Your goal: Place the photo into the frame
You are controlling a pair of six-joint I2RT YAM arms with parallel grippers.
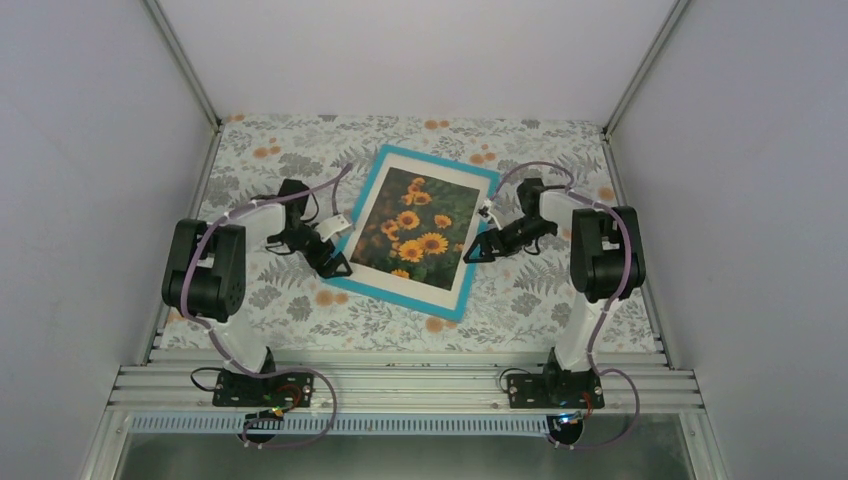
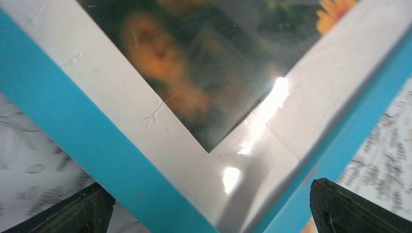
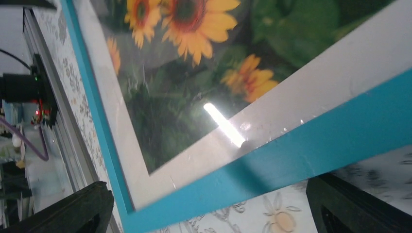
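1. Frame [image 1: 443, 160] flat on floral table [image 1: 400, 320], teal front up; photo [image 1: 415, 228] inside, within white border [image 1: 372, 205].
2. Left gripper [image 1: 335, 262] at frame's near-left corner; jaws spread, straddling it.
3. Right gripper [image 1: 475, 250] at frame's right edge; jaws spread wide.

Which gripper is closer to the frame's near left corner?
Left. The left gripper is right at that corner of the frame, open and straddling it; the right gripper is across at the right edge.

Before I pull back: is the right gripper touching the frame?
Cannot tell. Right wrist view shows the right gripper open, fingers spread near the frame corner, only tips in view. Top view too small.
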